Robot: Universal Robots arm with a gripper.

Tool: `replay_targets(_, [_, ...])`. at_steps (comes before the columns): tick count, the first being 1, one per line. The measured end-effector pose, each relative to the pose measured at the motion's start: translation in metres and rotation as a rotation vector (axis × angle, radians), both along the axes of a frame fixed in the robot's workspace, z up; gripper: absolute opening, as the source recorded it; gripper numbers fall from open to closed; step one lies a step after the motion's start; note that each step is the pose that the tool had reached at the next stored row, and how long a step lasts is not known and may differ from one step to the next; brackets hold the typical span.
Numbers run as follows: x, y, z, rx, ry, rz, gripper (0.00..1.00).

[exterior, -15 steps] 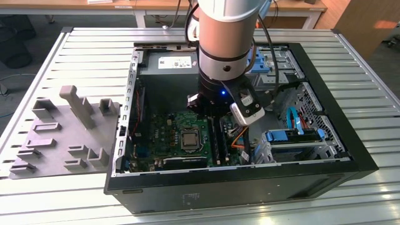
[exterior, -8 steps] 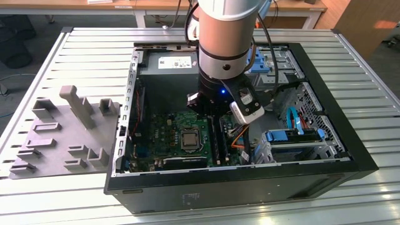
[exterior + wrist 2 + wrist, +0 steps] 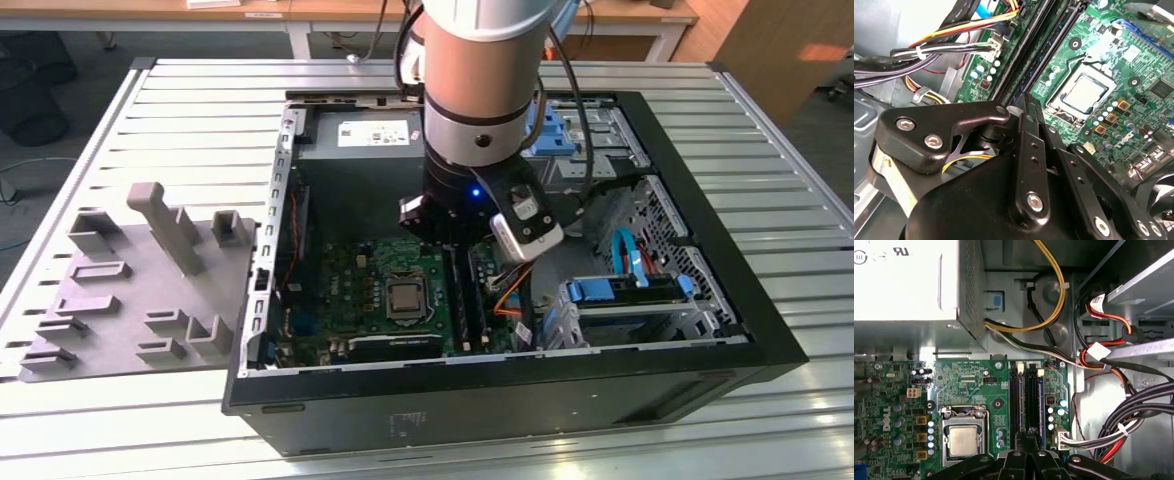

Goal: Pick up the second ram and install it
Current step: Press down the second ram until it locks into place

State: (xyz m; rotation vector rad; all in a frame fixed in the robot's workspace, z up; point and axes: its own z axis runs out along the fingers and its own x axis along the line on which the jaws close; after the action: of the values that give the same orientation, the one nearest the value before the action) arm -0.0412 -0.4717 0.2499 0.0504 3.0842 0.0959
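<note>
My arm (image 3: 474, 80) comes straight down from above into the open PC case (image 3: 721, 340), which lies on its side on a slatted metal table (image 3: 200, 110). The wrist sits low over the mobo's far half. My pincer (image 3: 1028, 436) is closed: in both wrist views the two fingers (image 3: 1026, 125) run together to a narrow tip with no gap I can see, and I can't make out anything held between them. The tip hangs right over the black slot strips (image 3: 1016, 405), just beside the CPU socket (image 3: 963, 440). The second ram (image 3: 1040, 405), as far as I can tell, is the slim blue stick seen edge-on, standing in the slot strip on the cable side of that bank, approx. level with my tip and very near it; touching or not, can't tell. Re writing: the PSU (image 3: 360, 135) has a pale label w/ print too small to read, and white tags (image 3: 1099, 350) wrap the red/black cables. Inside the case: green motherboard (image 3: 360, 290), PSU at the far end, drive cage w/ blue clips (image 3: 627, 295), and wire bundles (image 3: 1134, 415). On the exterior view's left sits a gray moulded tray (image 3: 120, 300) w/ recesses and upright posts.
</note>
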Motion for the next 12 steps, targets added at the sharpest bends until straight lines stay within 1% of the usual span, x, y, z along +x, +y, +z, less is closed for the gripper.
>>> replay_targets(5, [0.000,0.0056,-0.0001,0.0000,0.0000,0.000,0.11])
replay_targets(10, [0.000,0.0136,-0.0003,-0.0001,0.0000,0.000,0.11])
replay_targets(12, [0.000,0.0160,-0.0008,-0.0001,0.0000,0.000,0.11])
